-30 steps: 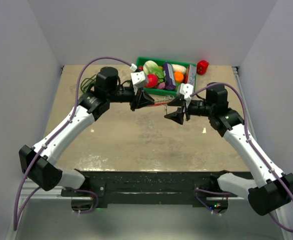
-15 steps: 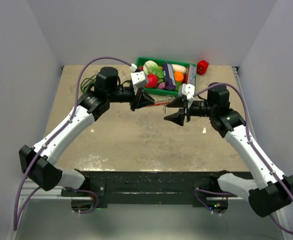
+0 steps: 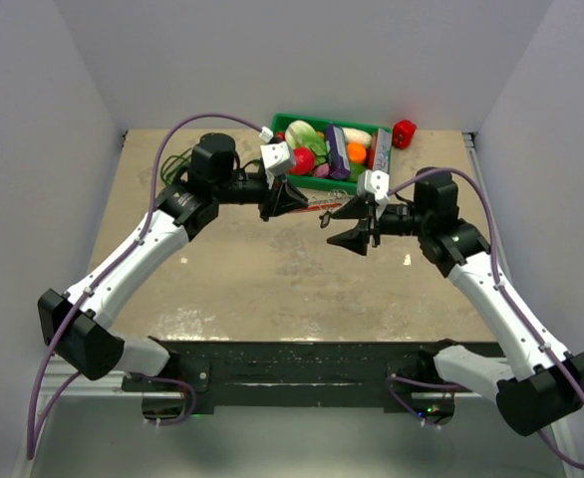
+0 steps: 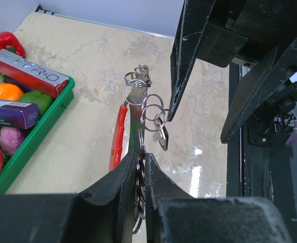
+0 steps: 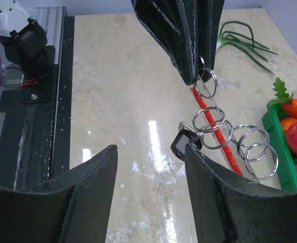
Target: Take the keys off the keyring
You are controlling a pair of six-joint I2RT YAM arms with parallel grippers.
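The left pincer [image 4: 141,161] is clenched on the keyring [image 4: 152,107], its two matte black wedge-shaped fingers pinching the thin silvery wire loops edge-on. The bunch hangs in the air over the mottled beige, glossy bench [image 3: 272,279], between the two arms. From that grip a chain of linked round rings runs straight out towards the right pincer [image 5: 151,147], so its long axis lies along the line between the pincers. A narrow, curved red plastic tag [image 4: 118,132] lies alongside the chain, pointing the same way. A small flat key with a black head [image 5: 181,143] dangles off the chain, just beside one finger of the right pincer; contact cannot be told. The right pincer is released, jaws spread wide. A green plastic tray [image 4: 37,137] stands beyond.
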